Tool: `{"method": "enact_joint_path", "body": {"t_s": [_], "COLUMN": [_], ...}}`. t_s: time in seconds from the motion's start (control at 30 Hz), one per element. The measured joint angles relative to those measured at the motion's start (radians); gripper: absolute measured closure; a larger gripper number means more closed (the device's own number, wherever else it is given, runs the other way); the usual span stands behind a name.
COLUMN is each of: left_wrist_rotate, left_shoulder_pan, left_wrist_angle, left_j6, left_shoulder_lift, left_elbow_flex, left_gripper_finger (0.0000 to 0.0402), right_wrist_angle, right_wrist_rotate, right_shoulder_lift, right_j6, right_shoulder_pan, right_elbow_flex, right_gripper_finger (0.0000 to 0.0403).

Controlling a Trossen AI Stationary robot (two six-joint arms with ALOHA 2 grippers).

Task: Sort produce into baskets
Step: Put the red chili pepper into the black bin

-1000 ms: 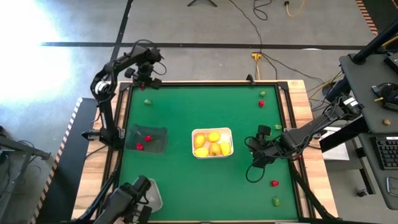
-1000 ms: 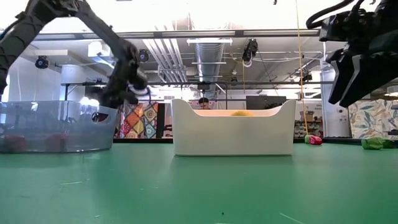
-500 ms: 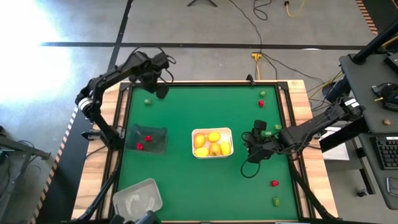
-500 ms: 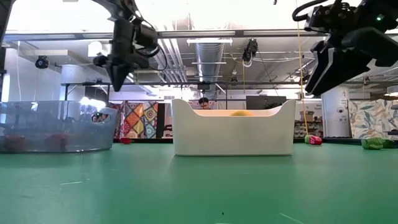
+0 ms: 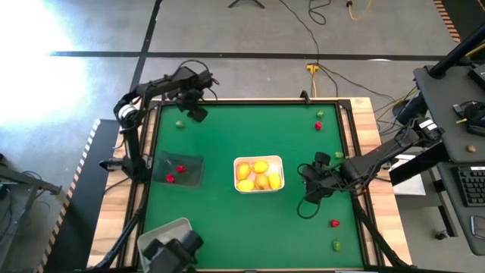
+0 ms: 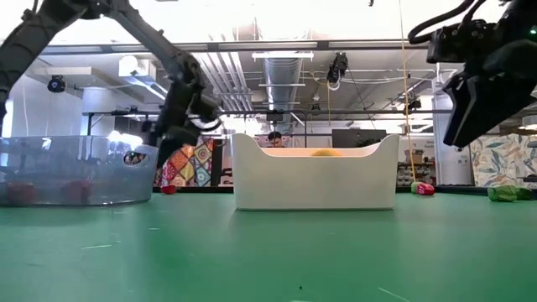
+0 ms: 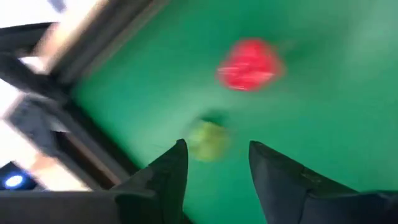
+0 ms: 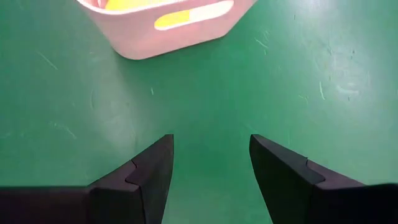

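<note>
- The left gripper (image 5: 195, 114) hangs released and empty over the mat's far left corner, a green piece (image 7: 207, 139) just ahead of its fingertips and a red piece (image 7: 249, 64) beyond.
- The right gripper (image 5: 311, 196) hovers released and empty just beside the white basket (image 5: 260, 189), which holds yellow fruit (image 5: 260, 167).
- 2 red pieces lie in the smoky basket (image 5: 192, 161), well apart from both.

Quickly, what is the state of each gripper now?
Left gripper: open, empty, above a green piece.
Right gripper: open, empty, near the white basket.
</note>
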Motion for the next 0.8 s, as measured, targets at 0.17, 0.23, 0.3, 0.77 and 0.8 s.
{"method": "enact_joint_path", "body": {"t_s": [0.17,0.23,0.3,0.77,0.8], "left_wrist_rotate": [0.0,-0.001,-0.001,0.184,0.177], "left_shoulder_pan": [0.061,0.064,0.065,0.038,0.034], "left_wrist_angle": [0.05,0.078,0.104,0.109,0.112], "left_j6": [0.145,0.206,0.272,0.421,0.42], "left_shoulder_lift": [0.033,0.036,0.037,0.01,0.012], "left_elbow_flex": [0.0,0.0,0.0,0.018,0.018], "left_gripper_finger": [0.0243,0.0243,0.0242,0.0182,0.0179], "right_wrist_angle": [0.002,0.005,0.014,0.094,0.1], "right_wrist_rotate": [0.0,0.0,0.0,-0.077,-0.082], "right_shoulder_lift": [0.0,0.0,0.0,0.007,0.009], "right_j6": [0.005,-0.005,-0.022,-0.231,-0.247], "right_shoulder_pan": [0.001,0.001,-0.002,-0.214,-0.231], "right_elbow_flex": [-0.004,-0.004,-0.004,0.012,0.014], "right_gripper_finger": [0.02,0.02,0.02,0.02,0.02]}}
